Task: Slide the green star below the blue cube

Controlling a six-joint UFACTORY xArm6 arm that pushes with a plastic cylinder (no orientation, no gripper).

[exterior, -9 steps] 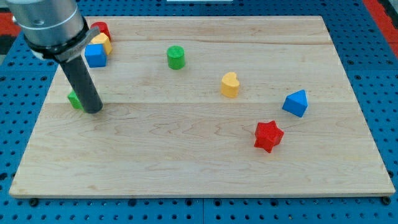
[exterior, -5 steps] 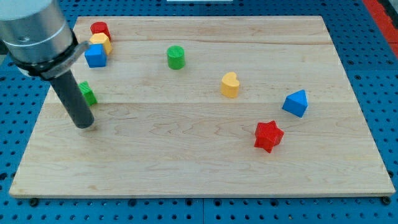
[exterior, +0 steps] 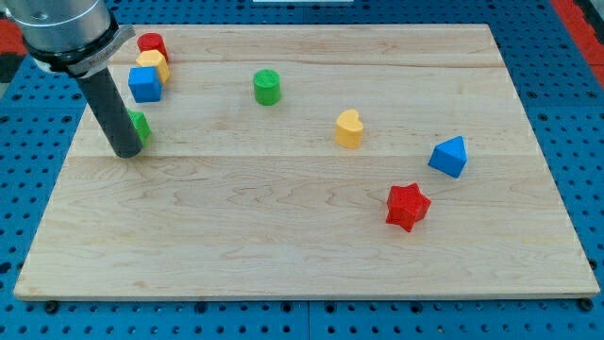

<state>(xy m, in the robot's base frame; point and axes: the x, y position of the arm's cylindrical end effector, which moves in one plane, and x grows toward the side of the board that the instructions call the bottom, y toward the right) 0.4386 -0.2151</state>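
Note:
The green star [exterior: 140, 125] lies near the board's left edge, mostly hidden behind my rod. The blue cube [exterior: 145, 85] sits just above it, toward the view's top left. My tip [exterior: 126, 151] rests on the board directly at the star's lower left, touching or nearly touching it. The star sits a short way below the cube and slightly left of it.
A yellow block [exterior: 152, 62] and a red cylinder [exterior: 151, 43] crowd above the blue cube. A green cylinder [exterior: 267, 87] stands at top centre, a yellow block [exterior: 348, 128] at centre, a blue wedge-shaped block [exterior: 448, 156] and a red star [exterior: 407, 206] at the right. The board's left edge [exterior: 58, 170] is close.
My tip dropped toward the view's bottom left, then came back up against the star's lower left. The green star shifted up and to the right, closer under the blue cube.

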